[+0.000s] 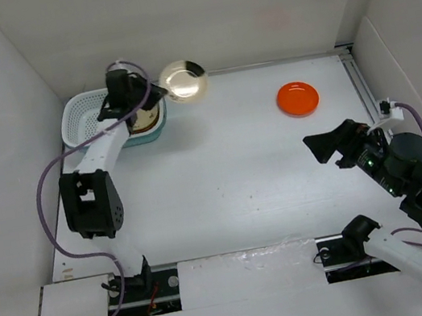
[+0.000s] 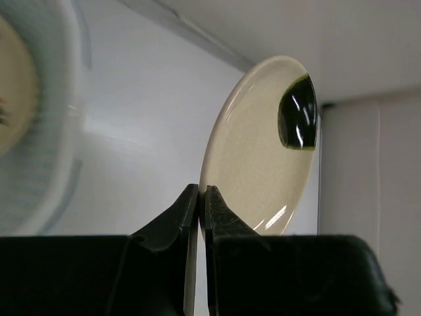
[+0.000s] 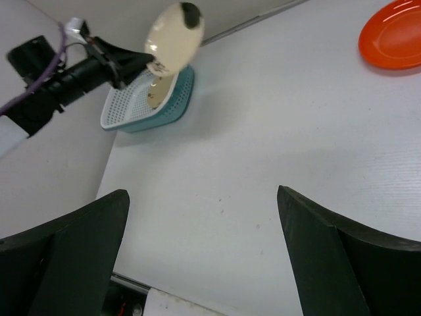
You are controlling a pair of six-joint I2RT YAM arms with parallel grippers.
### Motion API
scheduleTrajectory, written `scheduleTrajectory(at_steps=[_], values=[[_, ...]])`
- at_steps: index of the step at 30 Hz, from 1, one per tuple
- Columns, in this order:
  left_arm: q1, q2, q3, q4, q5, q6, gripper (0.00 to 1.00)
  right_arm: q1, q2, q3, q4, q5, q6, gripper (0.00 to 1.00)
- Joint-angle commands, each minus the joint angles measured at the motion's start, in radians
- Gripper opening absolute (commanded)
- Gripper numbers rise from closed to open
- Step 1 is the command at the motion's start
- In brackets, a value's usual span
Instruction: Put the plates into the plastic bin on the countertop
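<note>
Upper left, the left gripper pinches a round beige plate by its rim, aloft beside the teal mesh plastic bin, likely for dropping in; the right gripper gapes idle.

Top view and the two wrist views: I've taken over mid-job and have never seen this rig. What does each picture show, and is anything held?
These are two robot arms bolted at the near edge of a white countertop. The top view looks down from above and behind them. Each wrist view rides on one arm and looks past its own tool. The left tool is shut on the rim of a beige plate with a dark mark, holding it in the air beside the teal plastic bin at the far left. A second beige plate seems to lie inside the bin. The right tool is open and empty. An orange plate sits on the countertop ahead of it.
</note>
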Motion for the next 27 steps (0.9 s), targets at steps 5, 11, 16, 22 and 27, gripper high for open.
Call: scheduleTrajectory(at_steps=[5, 11, 16, 22, 27], values=[[0.238, -0.002, 0.083, -0.142, -0.108, -0.038, 0.00, -0.005, 0.057, -0.025, 0.142, -0.061, -0.024, 1.00], [0.356, 0.102, 0.206, -0.240, -0.129, -0.023, 0.00, -0.005, 0.102, -0.035, 0.164, -0.061, -0.043, 1.00], [0.388, 0.164, 0.246, -0.277, -0.171, -0.010, 0.00, -0.005, 0.112, -0.035, 0.182, -0.061, -0.043, 1.00], [0.388, 0.194, 0.234, -0.277, -0.189, -0.010, 0.18, -0.005, 0.132, -0.035, 0.192, -0.070, -0.043, 1.00], [0.388, 0.142, 0.215, -0.235, -0.163, -0.010, 0.77, -0.024, 0.177, -0.065, 0.235, -0.080, -0.053, 1.00]])
